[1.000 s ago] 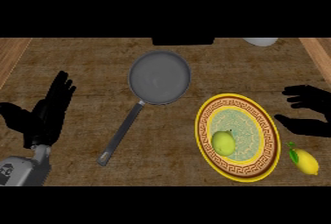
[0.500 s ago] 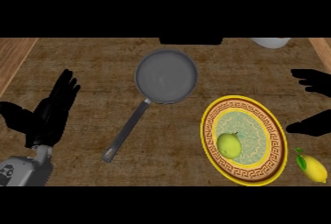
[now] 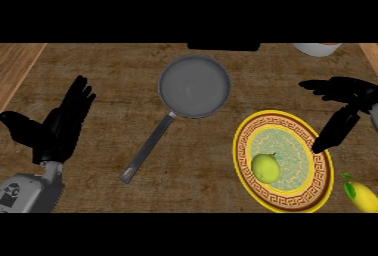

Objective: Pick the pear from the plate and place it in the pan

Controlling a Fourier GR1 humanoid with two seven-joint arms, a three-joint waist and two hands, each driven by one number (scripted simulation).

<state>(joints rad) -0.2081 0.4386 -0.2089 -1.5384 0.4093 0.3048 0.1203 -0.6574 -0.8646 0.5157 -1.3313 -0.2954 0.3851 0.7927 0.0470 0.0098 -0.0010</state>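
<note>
counter (image 3: pixel 199 175): brown and wood-grained, with a paler wooden strip (image 3: pixel 18 65) along its far-left edge.
pan (image 3: pixel 194 86): grey and round, lying flat in the far middle of the counter.
pan handle (image 3: pixel 151 145): dark and straight, running from the pan's near rim toward the near left; its end rests on the counter.
plate (image 3: pixel 272 118): yellow rim with a brown key-pattern band and a pale green centre. It sits right of the pan handle and near-right of the pan.
pear (image 3: pixel 266 167): yellow-green, resting on the plate in its near-left part, short stem at its far side. No hand touches it, and it is well apart from the pan.
right hand (image 3: pixel 353 95): at the right edge, by the plate's far-right side. Its fingers (image 3: pixel 328 86) are spread and point left, and they hold nothing. One long digit angles down toward the plate's right rim; whether its tip touches the rim cannot be told.
left hand (image 3: pixel 59 125): at the left of the counter, resting open with fingers straight and pointing far, thumb out to the left. It holds nothing and is well apart from the pan handle.
grey forearm (image 3: pixel 29 192): comes in at the near-left corner below the left hand.
lemon (image 3: pixel 362 195): yellow, on the counter just right of the plate's near end.
white vessel (image 3: pixel 317 48): at the far right, cut off by the edge.
dark object (image 3: pixel 224 46): at the far edge beyond the pan, mostly cut off.
</note>
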